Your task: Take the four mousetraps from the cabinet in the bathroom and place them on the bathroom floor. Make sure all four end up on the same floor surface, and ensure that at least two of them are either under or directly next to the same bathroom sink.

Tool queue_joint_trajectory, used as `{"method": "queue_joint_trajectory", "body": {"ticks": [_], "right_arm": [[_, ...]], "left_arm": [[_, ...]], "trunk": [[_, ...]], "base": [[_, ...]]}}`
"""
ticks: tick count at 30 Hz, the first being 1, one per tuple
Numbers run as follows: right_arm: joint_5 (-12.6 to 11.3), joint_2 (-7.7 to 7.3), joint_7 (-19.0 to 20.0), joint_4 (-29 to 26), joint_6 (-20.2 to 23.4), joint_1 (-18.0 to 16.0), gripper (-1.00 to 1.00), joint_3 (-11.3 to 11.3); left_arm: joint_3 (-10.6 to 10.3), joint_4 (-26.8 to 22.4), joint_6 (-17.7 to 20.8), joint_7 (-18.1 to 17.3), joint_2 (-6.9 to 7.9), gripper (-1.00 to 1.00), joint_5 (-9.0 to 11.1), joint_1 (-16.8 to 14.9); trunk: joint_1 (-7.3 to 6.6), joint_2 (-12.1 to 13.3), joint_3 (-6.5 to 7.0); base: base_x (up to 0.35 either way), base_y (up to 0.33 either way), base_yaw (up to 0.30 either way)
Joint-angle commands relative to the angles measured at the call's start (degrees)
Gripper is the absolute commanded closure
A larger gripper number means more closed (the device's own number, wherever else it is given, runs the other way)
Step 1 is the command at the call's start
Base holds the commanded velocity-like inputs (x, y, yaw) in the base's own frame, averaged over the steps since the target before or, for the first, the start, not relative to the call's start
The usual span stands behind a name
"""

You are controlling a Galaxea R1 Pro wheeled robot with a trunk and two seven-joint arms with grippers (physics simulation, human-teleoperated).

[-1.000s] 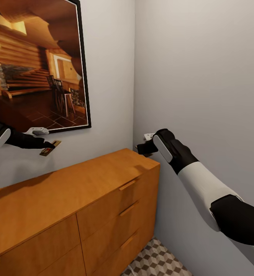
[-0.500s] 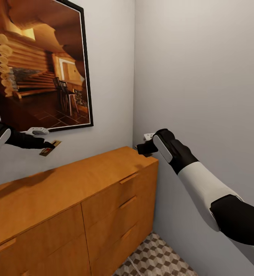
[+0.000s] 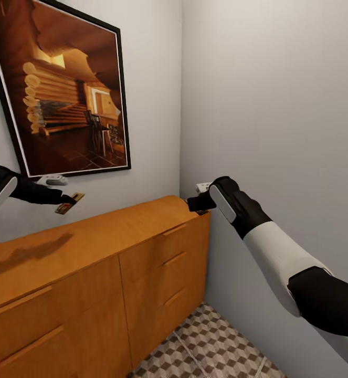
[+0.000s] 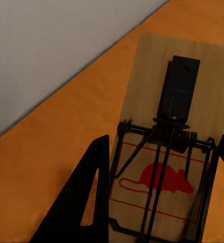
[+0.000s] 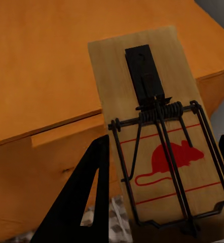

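My left gripper [image 3: 67, 200] clamps mousetrap [image 3: 70, 203] above cabinet [image 3: 90, 252]; right gripper [image 3: 193, 202] clamps second trap [image 5: 157, 136] off its corner. View swung left since a second ago, more floor [image 3: 215, 346] showing: carrying both toward sink.

Pale grey corner walls [image 3: 268, 94], black-framed log-cabin picture [image 3: 69, 100]

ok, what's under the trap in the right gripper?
Under the mousetrap in the right gripper: the cabinet, its top corner and front edge, plus a sliver of bathroom floor. Whatever lies directly behind the trap's plate is covered.
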Motion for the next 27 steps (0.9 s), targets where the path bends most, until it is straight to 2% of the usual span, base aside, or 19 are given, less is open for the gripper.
{"method": "queue_joint_trajectory", "body": {"ticks": [1,3,7,10,16,27], "right_arm": [[-0.41,-0.01,-0.29,-0.03,0.15,-0.06,1.0,0.1],[-0.41,-0.01,-0.28,-0.03,0.15,-0.06,1.0,0.11],[-0.41,-0.02,-0.28,-0.03,0.15,-0.06,1.0,0.07],[-0.41,-0.04,-0.29,-0.03,0.15,-0.06,1.0,0.06],[-0.41,-0.08,-0.27,-0.03,0.15,-0.06,1.0,0.06],[-0.41,-0.09,-0.22,-0.03,0.15,-0.06,1.0,0.05]], "left_arm": [[-0.26,0.16,0.12,0.03,-0.14,1.0,-0.23,-0.1],[-0.28,0.34,0.12,0.44,-0.4,1.0,-0.23,-0.11],[-0.31,0.52,0.12,3.41,-1.42,1.0,-0.37,-0.08],[-0.23,0.51,0.12,5.19,-2.85,1.0,-0.4,-0.09],[-0.16,0.56,0.12,5.99,-4.52,1.0,-0.42,-0.08],[-0.15,0.49,0.12,6.18,-5.15,1.0,-0.42,-0.06]], "trunk": [[-0.04,-0.04,-0.07],[-0.04,-0.04,-0.07],[-0.04,-0.04,-0.07],[-0.04,-0.04,-0.07],[-0.04,-0.04,-0.07],[-0.04,-0.04,-0.07]], "base": [[-0.306,-0.115,0.0],[-0.304,-0.125,0.0],[-0.301,-0.142,0.0],[-0.299,-0.148,0.0],[-0.299,-0.15,0.0],[-0.299,-0.151,0.0]]}}
